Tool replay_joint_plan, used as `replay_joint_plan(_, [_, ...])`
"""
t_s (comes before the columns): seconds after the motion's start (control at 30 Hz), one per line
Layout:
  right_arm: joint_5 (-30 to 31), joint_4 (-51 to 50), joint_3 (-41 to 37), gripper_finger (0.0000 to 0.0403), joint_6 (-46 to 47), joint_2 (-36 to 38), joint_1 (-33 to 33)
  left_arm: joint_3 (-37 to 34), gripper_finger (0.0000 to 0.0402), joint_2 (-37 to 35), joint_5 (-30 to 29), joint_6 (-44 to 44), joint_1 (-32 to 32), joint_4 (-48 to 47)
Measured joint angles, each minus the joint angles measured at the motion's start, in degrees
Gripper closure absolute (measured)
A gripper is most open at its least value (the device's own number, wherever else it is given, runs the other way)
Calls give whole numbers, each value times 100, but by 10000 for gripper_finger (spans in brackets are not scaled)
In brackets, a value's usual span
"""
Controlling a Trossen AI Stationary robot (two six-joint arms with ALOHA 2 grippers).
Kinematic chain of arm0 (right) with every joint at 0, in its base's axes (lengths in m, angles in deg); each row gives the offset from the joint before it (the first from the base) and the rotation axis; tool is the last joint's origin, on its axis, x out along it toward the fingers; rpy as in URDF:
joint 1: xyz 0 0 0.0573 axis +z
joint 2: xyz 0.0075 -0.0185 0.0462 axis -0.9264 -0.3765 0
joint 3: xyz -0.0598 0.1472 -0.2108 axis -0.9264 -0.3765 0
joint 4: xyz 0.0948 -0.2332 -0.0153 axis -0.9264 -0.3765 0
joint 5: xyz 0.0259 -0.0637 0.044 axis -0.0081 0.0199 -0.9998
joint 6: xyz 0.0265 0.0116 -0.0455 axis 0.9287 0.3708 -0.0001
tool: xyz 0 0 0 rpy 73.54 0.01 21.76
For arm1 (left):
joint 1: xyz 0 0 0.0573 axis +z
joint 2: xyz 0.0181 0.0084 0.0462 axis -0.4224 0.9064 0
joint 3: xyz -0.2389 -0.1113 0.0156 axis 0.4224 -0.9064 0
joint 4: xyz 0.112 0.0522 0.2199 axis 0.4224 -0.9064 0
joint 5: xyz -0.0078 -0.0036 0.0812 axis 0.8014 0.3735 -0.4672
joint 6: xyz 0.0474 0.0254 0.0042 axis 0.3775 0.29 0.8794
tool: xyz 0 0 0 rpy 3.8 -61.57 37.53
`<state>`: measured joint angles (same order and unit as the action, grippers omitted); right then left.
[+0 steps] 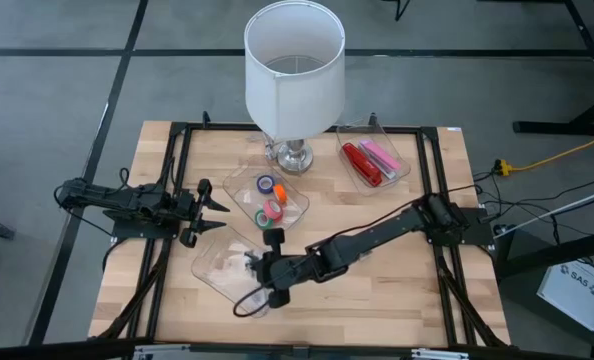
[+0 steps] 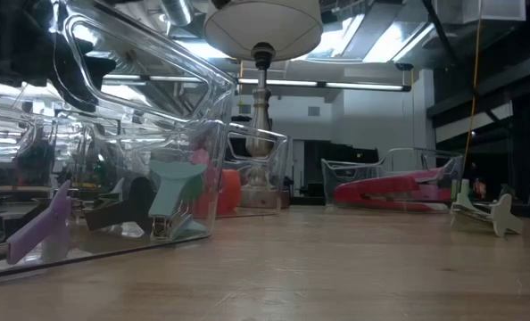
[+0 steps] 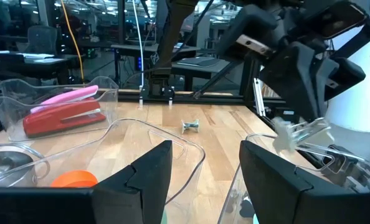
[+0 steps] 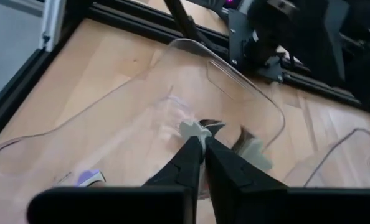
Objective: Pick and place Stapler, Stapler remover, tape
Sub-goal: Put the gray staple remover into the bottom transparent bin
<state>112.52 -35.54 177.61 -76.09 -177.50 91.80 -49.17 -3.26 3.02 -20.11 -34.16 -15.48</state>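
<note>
The right tool (image 4: pixel 203 149), nearly clenched on a pale staple remover (image 4: pixel 195 130), is hanging over the clear tray (image 1: pixel 212 262); best releasing low, inside its walls.

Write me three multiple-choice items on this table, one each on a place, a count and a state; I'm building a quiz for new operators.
1. Where are the staplers?
A. in the clear tray right of the lamp
B. on bare wood
C. on the floor

2. How many staplers are there?
A. one
B. two
C. four

3. The left tool is:
A. open, empty
B. shut on a stapler
C. shut, empty

Key:
1. A, both lie inside that tray.
2. B, one is red and one is pink.
3. A, its fingers stand apart with nothing between them.
</note>
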Motion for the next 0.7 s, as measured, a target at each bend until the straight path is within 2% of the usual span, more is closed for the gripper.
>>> replay_joint_plan(0.27, [-8,-344,0,349,668,-2,-169,0,217,1,-2,-2,0,0])
replay_joint_plan(0.53, [-44,-404,0,280,1108,-2,-216,1,217,0,-2,-1,0,0])
replay_joint_plan(0.7, [-43,-389,0,243,1034,-2,-196,1,217,0,-2,-2,-1,0])
